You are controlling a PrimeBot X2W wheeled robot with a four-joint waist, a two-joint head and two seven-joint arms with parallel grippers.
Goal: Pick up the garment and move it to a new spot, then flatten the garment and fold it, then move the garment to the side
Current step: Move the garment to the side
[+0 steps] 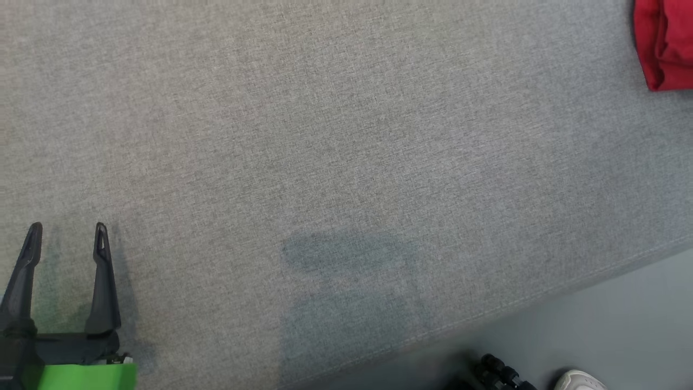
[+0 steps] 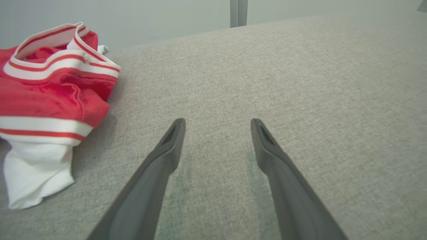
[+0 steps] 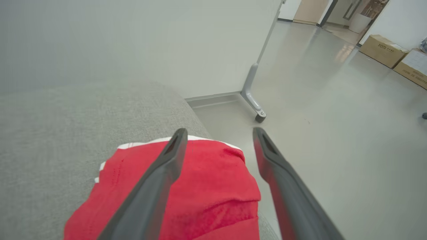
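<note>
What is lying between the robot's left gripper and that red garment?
Nothing but bare grey upholstery; the head view shows that stretch from the left gripper to the garment.

Surface: a grey woven fabric top (image 1: 346, 135) is seen, with a stitched edge.
Floor: a smooth pale grey floor (image 1: 622, 314) is shown beside it.
Shoe: a white shoe toe (image 1: 579, 381) is cut off by the bottom edge, near a black ribbed object (image 1: 503, 374).
Partition: a pale panel (image 3: 166, 43) is carried on a grey castor foot (image 3: 255, 108).
Boxes: cardboard boxes (image 3: 383, 50) are set on the floor.
</note>
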